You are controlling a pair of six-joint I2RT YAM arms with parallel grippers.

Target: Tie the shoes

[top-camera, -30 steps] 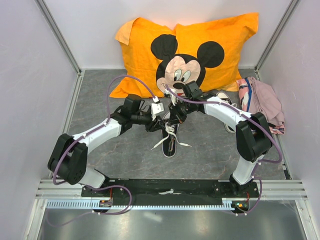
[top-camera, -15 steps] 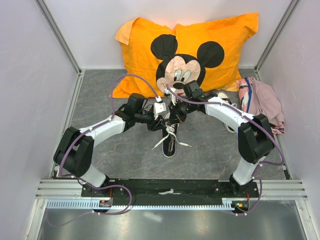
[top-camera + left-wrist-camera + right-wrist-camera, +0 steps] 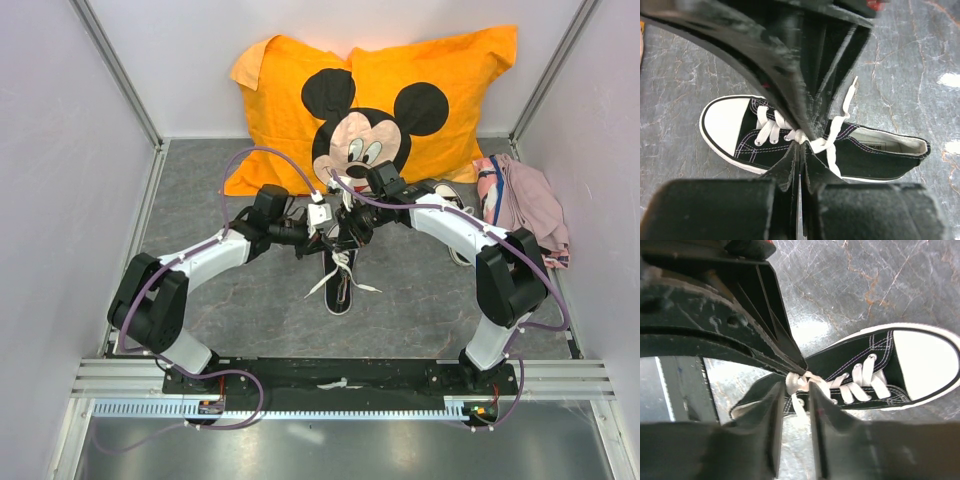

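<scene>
One black sneaker (image 3: 338, 290) with a white toe cap lies in the middle of the floor, heel toward me, its white laces (image 3: 345, 262) loose over it. The second sneaker (image 3: 447, 189) lies at the right, mostly hidden under my right forearm. Both grippers meet over the middle shoe's laces. My left gripper (image 3: 802, 144) is shut, its tips pinching the lace (image 3: 801, 136) at the crossing above the tongue. My right gripper (image 3: 796, 386) comes from the other side, its fingers close together with a bunched bit of lace (image 3: 794, 382) between the tips.
An orange Mickey Mouse pillow (image 3: 370, 100) leans on the back wall. A pink bundle of cloth (image 3: 525, 205) lies at the right wall. White walls enclose the grey marbled floor (image 3: 250, 300) on three sides.
My left arm has swung its gripper a little to the right, closer to the right gripper over the laces. The right arm and the shoe have hardly moved.
</scene>
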